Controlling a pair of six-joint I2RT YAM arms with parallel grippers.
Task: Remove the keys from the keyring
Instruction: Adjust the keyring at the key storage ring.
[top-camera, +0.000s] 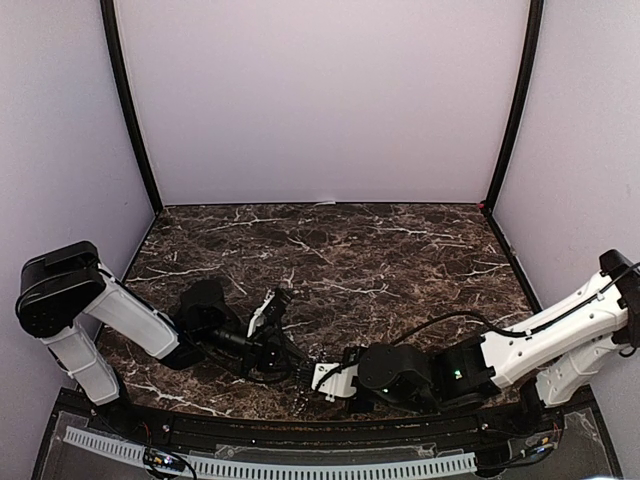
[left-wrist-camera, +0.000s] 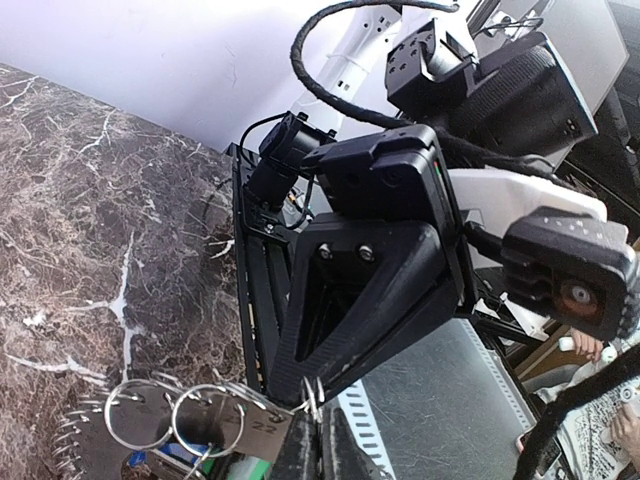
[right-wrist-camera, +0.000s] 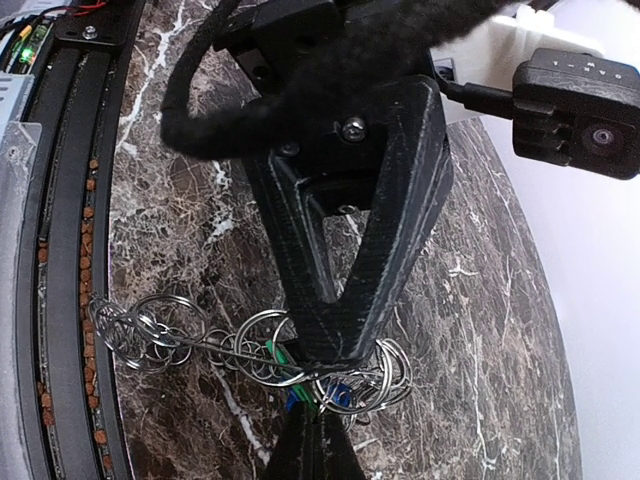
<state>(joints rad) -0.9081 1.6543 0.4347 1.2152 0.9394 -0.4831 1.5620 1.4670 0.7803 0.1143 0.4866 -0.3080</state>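
Jaws closed to a point on both: left gripper (right-wrist-camera: 335, 345) and right gripper (left-wrist-camera: 312, 387) each nip the wire rings (right-wrist-camera: 165, 330) from opposite sides. Toothed keyring (left-wrist-camera: 80, 440), green key (right-wrist-camera: 283, 356) and blue key (right-wrist-camera: 335, 396) bunch between the tips, low by the table (top-camera: 400, 250) near edge. Suggest: left holds firm, right feeds one key round its coil slowly, no yanking

Tabletop (top-camera: 380, 250): dark brown marble pattern, white veins. Pale lilac walls (top-camera: 320, 100) on three sides. Black rail (right-wrist-camera: 62, 250) runs along near edge. Close to that edge, silver split rings (right-wrist-camera: 150, 330) stretch in chain over marble, green key (right-wrist-camera: 283, 352) and blue key (right-wrist-camera: 335, 397) among them. Resting or lifted: cannot tell.
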